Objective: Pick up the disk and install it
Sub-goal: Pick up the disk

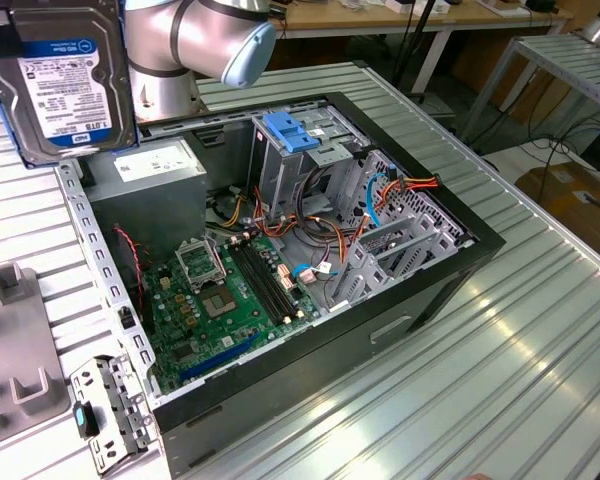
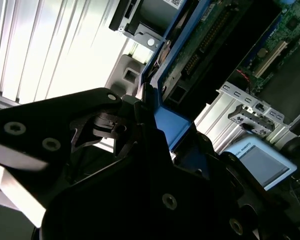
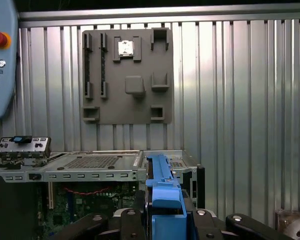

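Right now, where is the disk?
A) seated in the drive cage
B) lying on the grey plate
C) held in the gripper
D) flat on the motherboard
C: in the first wrist view the gripper is shut on the blue rail of the disk; the exterior view shows it up off the table.

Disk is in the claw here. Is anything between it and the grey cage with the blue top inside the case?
Nothing visible does. The claw grips the disk, held in the air at the exterior view's left. The grey cage inside the case has nothing lying over it; the cables run beside it, not across it.
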